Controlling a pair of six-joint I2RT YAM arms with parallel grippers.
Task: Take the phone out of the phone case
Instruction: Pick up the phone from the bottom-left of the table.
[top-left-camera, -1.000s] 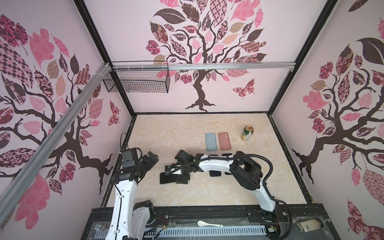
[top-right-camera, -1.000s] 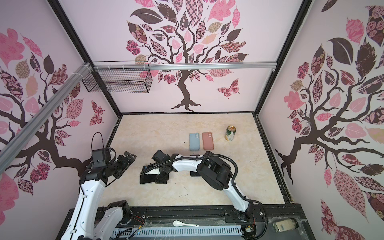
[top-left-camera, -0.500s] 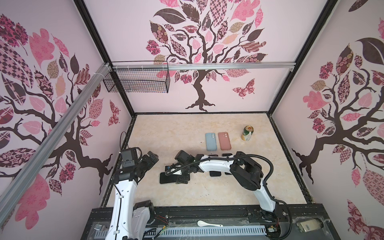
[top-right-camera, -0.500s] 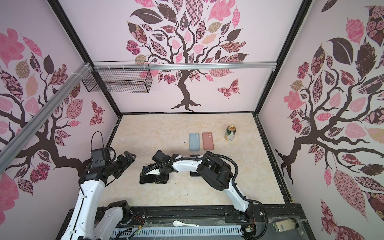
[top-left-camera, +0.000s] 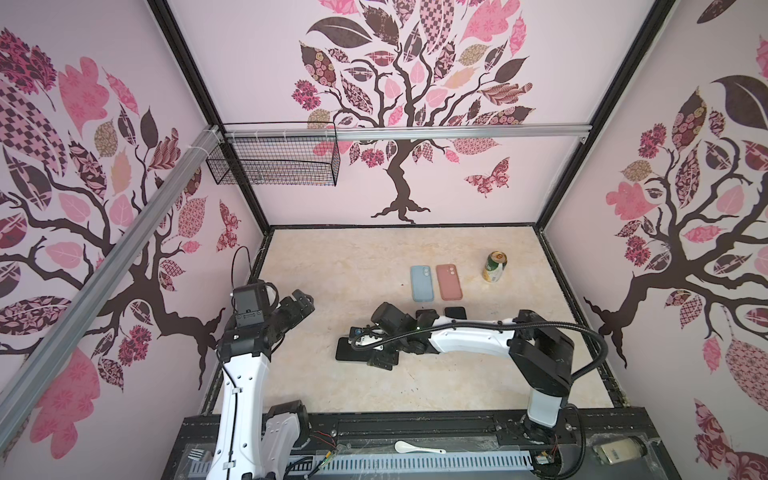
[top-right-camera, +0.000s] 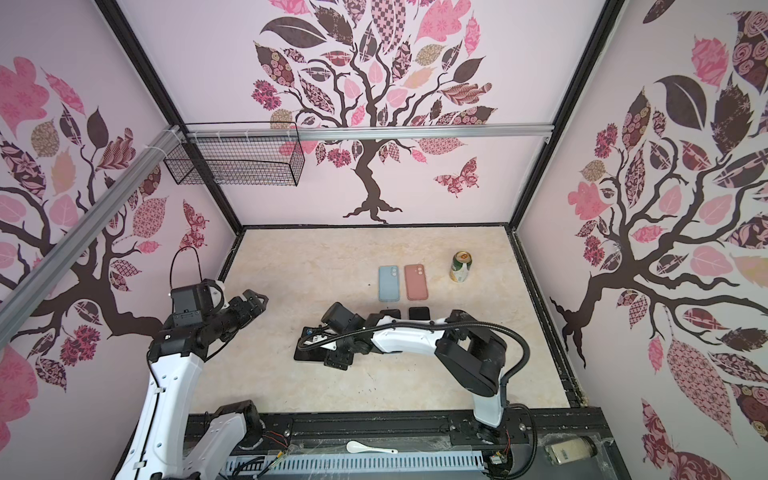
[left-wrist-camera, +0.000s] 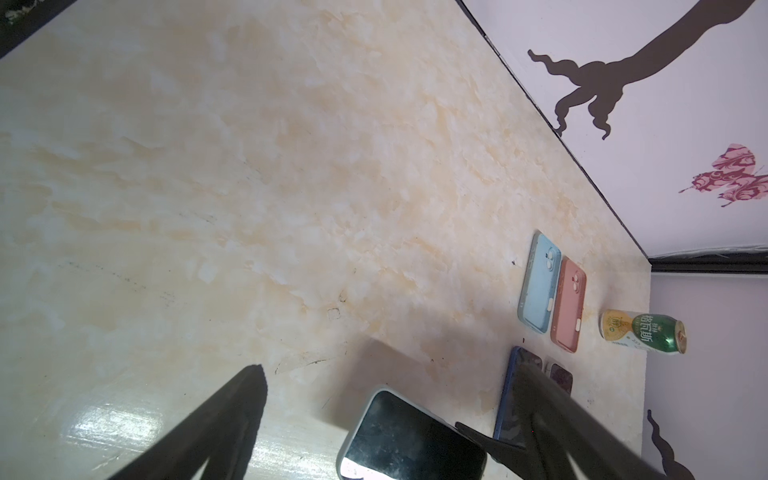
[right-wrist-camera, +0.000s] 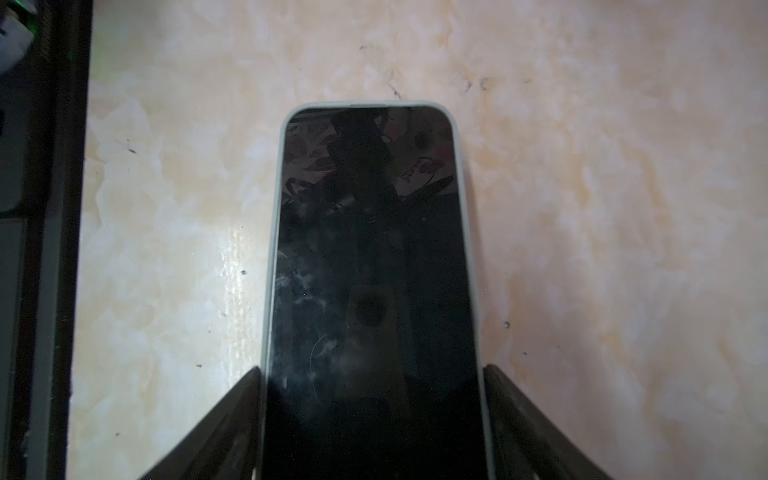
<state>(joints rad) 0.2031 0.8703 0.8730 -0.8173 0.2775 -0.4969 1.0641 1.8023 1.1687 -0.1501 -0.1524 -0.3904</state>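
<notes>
Right wrist view shows the phone (right-wrist-camera: 370, 249) fully seated in its pale phone case (right-wrist-camera: 274, 232), screen-up just above the table (right-wrist-camera: 582, 208); right gripper (right-wrist-camera: 372, 368) pinches the case's long edges; left gripper (top-left-camera: 302, 300) hangs spread, well apart; extraction not yet begun.

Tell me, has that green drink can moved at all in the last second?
No. The can stands upright in the same spot as before. It is just to the right of the pink case, with the same gap between them.
</notes>
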